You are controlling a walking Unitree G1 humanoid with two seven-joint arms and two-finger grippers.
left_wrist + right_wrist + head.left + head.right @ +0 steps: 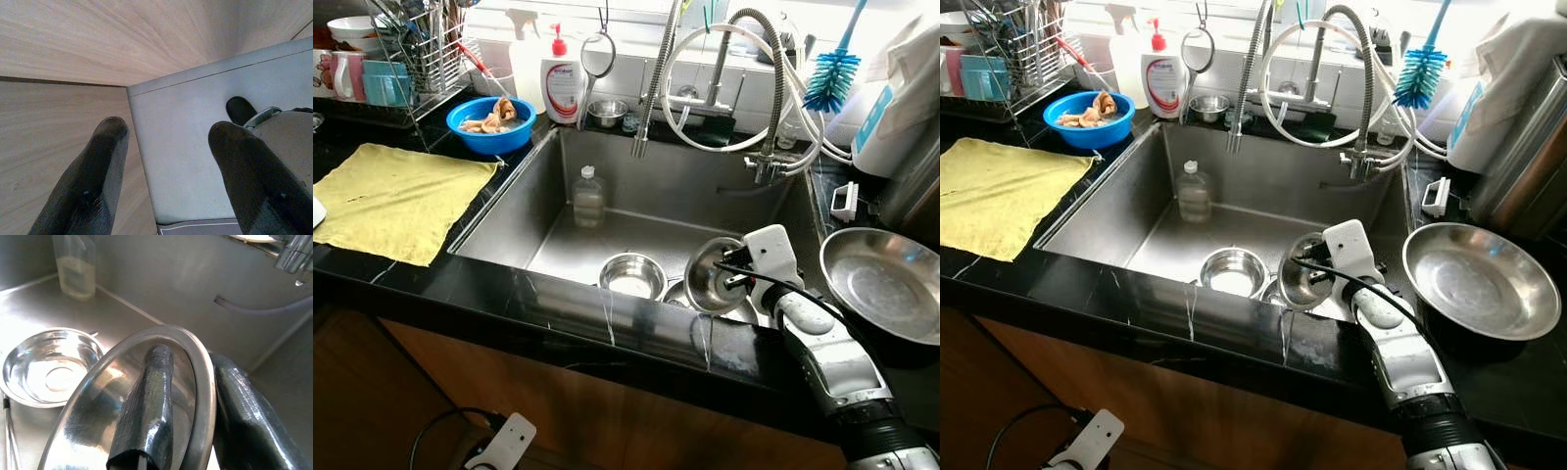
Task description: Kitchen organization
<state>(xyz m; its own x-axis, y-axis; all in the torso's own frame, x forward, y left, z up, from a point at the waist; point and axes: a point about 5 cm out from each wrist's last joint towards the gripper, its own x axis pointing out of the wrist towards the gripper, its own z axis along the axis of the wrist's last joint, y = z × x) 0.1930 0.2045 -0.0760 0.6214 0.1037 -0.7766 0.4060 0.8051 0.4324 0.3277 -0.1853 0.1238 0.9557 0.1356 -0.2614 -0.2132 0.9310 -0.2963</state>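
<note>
While its rim is pinched between the two black fingers, one finger [146, 411] inside and the other outside, the small round polished steel bowl [710, 277] hangs tilted on edge in the right gripper [736, 282] above the front right part of the brushed stainless sink [509, 211]. On the sink floor just beside it, near the front edge, sits a second shiny steel bowl [631, 275], upright and mirror-bright inside. Further back, near the sink's left wall, stands a clear plastic bottle [588, 197] with a pale cap.

A coiled metal spring faucet [651, 83] and looped white hoses [744, 88] arch over the sink's back edge. On the black stone counter [558, 304] at the sink's right edge rests a wide, shallow steel pan [883, 284]. At the back left corner of the sink is a round blue plastic basin [491, 125] holding crumpled brownish scraps, with a white pump bottle with a red top [562, 83] beside it. A soft yellow cloth [396, 201] lies flat on the counter's left part, below a wire dish rack [421, 49]. A turquoise bristle brush [832, 73] hangs at the back right.

The left gripper [171, 161] hangs low with its matte black fingers spread apart, facing pale wood-grain panels.
</note>
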